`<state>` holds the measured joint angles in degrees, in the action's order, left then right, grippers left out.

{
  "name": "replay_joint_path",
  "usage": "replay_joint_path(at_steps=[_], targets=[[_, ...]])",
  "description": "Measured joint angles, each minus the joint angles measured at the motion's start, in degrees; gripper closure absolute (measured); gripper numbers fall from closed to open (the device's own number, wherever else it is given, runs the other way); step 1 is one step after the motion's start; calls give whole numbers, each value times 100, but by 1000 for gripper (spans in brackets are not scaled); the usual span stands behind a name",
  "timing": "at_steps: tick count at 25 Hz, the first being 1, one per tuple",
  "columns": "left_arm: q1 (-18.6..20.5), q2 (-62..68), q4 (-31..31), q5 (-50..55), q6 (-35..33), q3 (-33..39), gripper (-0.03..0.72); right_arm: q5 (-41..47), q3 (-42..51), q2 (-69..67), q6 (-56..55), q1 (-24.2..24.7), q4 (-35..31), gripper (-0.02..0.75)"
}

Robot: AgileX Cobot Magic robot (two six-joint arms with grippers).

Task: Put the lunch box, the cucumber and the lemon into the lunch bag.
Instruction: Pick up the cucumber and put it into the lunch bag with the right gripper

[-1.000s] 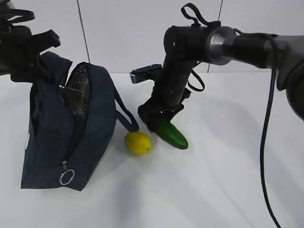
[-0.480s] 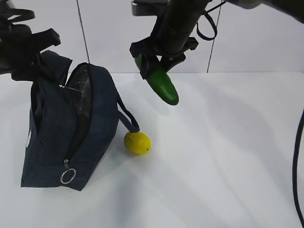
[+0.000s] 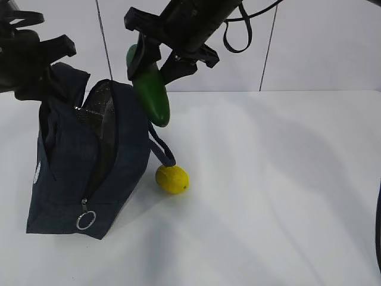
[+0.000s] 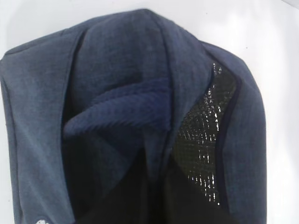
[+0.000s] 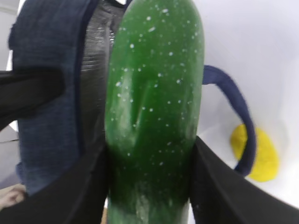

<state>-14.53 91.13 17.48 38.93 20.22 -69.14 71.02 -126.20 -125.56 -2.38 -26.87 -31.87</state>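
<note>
Both arms busy. I'm pinching the cucumber between the right gripper fingers, hanging it nose-down just beside the lunch bag, to the right of the bag's open top. Left gripper fingers are pressed together at the bag's upper edge. Lemon is sitting on the table, touching the bag's handle loop.
</note>
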Motion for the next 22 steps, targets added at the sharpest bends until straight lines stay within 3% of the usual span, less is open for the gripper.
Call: replay_joint_path(at_steps=[9,22], targets=[[0,0,0,-20,-9,0,695,3,0,0,-227,-463,-131,363],[0,0,10,-20,-9,0,695,-277,0,-344,-239,-633,-383,365]])
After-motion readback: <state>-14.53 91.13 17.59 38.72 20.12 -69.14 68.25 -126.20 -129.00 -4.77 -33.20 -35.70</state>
